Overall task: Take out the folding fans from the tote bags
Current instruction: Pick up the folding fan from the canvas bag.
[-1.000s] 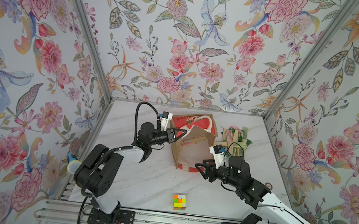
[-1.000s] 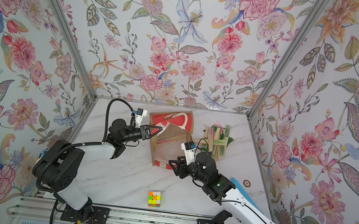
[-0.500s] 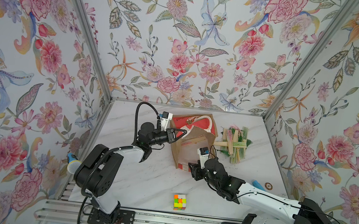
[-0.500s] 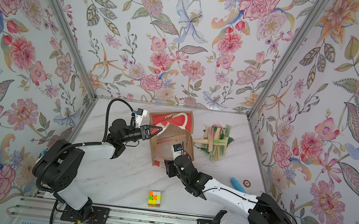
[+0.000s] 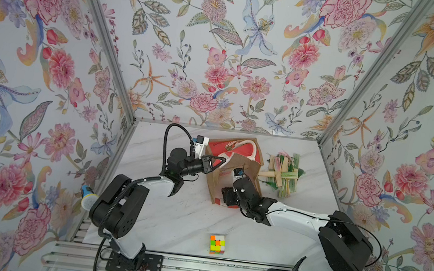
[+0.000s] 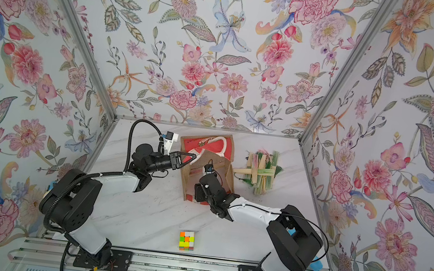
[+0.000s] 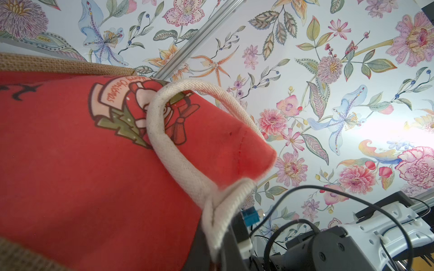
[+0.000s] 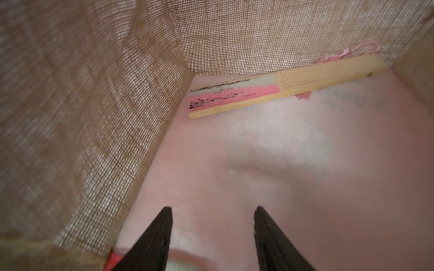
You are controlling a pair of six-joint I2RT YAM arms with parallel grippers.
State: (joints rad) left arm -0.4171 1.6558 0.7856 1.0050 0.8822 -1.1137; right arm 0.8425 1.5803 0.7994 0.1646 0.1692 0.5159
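Near edge of table [image 5: 172, 215]: a puzzle cube [image 5: 217, 244], not concerned. The right tool [image 8: 212, 208] is inside the tote bag [image 5: 249, 164], released and empty, aimed along the pink lining. One folding fan [image 8: 281, 90] lies at the far end against the jute wall, well ahead of the tips. Advised: advance low, set the jaws across the bamboo sticks at mid-length, avoid pinching lining. The left tool [image 5: 221, 160] is clenched on the white rope handle [image 7: 187, 169], propping the mouth open. Beyond, a pile of fans [image 5: 283, 174] lies beside the bag.
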